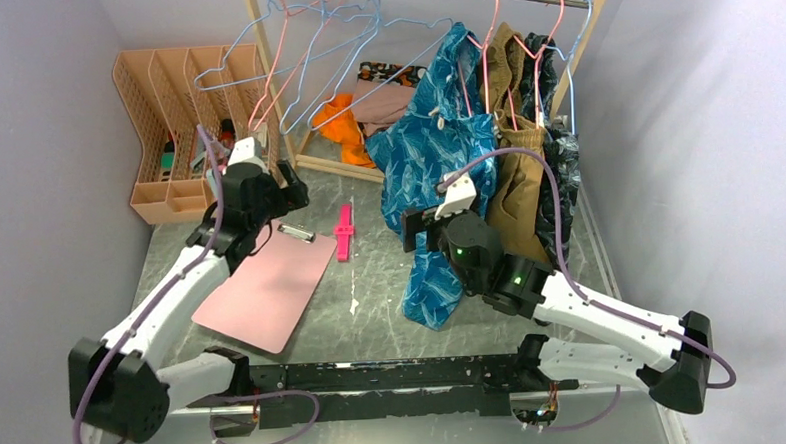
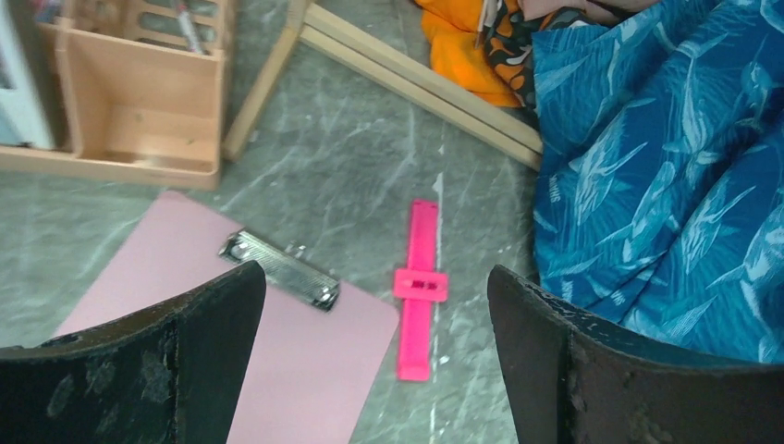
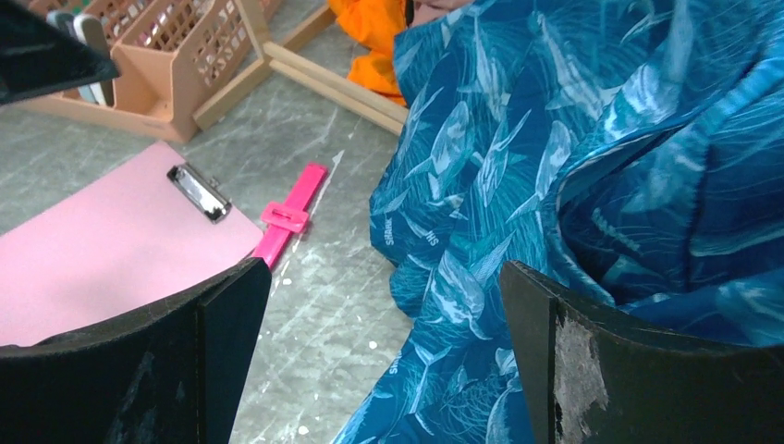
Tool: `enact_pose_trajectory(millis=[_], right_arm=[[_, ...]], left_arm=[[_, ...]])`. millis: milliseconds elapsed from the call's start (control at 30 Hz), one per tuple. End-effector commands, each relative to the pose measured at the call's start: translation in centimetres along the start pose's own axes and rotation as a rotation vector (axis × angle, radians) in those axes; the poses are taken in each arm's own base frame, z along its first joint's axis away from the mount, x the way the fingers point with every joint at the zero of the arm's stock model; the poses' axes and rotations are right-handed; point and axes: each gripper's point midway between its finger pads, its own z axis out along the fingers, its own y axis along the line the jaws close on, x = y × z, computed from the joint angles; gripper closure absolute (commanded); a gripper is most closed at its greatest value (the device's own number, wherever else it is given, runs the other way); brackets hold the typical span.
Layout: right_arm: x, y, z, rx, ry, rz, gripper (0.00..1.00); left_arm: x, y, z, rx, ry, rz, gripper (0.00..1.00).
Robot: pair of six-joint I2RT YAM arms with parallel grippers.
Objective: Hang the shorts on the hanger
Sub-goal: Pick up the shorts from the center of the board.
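Both pincers are spread wide and have hold of nothing. The left pincer (image 2: 374, 296) hangs over the far end of the pink clipboard (image 1: 267, 288), near its metal clip, and we see a bright pink strap (image 2: 418, 287) lying on the grey counter (image 1: 372, 293) just to its right. The right pincer (image 3: 384, 296) sits right up against the blue patterned garment (image 1: 435, 140), which hangs from the wooden rack (image 1: 263, 78) and trails down onto the counter.

The shorts (image 1: 386, 100), as far as we can tell, are the orange garment on the counter under the rack, at the far side. They're next to a dusty-pink bundle, partly hidden and well apart from both pincers. The hanger (image 1: 362, 58) is up on the rail among several light-blue and pink wire ones, and we can't say which blue one it is. A peach organizer (image 1: 179, 111) stands at the far left.
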Motion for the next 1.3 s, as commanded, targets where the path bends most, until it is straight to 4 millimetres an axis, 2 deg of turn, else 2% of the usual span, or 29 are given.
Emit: enact_pose_trajectory(millis=[0, 67, 333, 500, 767, 867, 933, 1033, 1167, 1267], right_arm=[[0.9, 1.3, -0.1, -0.057, 0.05, 0.001, 0.01], [1.4, 1.7, -0.3, -0.096, 0.055, -0.002, 0.02], [2.4, 2.1, -1.0, -0.155, 0.031, 0.022, 0.03], [3.2, 2.7, -1.2, -0.194, 0.039, 0.027, 0.05], [3.9, 2.8, -1.8, -0.233, 0.024, 0.026, 0.06], [3.7, 2.7, -2.0, -0.241, 0.014, 0.032, 0.06], [3.6, 2.7, -2.3, -0.248, 0.008, 0.038, 0.06], [3.1, 2.7, -2.8, -0.267, -0.013, 0.05, 0.07], [2.7, 2.4, -3.2, -0.269, -0.032, 0.06, 0.07], [2.7, 2.4, -3.3, -0.273, -0.031, 0.062, 0.07]], left_arm=[[-1.4, -3.6, 2.7, 0.146, -0.039, -0.107, 0.07], [-1.1, -4.4, 4.2, 0.182, -0.047, -0.128, 0.02], [0.2, -6.3, 9.7, 0.248, -0.059, -0.23, 0.22], [-1.0, -7.7, 12.2, 0.321, -0.153, -0.282, 0.3], [-1.2, -9.0, 16.5, 0.346, -0.191, -0.313, 0.38], [-0.5, -9.6, 18.1, 0.361, -0.174, -0.317, 0.41], [-0.3, -10.4, 18.6, 0.396, -0.179, -0.324, 0.42], [-0.4, -12.1, 18.2, 0.477, -0.203, -0.342, 0.41], [-0.7, -14.2, 17.7, 0.568, -0.222, -0.367, 0.36], [-1.0, -15.0, 18.4, 0.6, -0.223, -0.418, 0.33]])
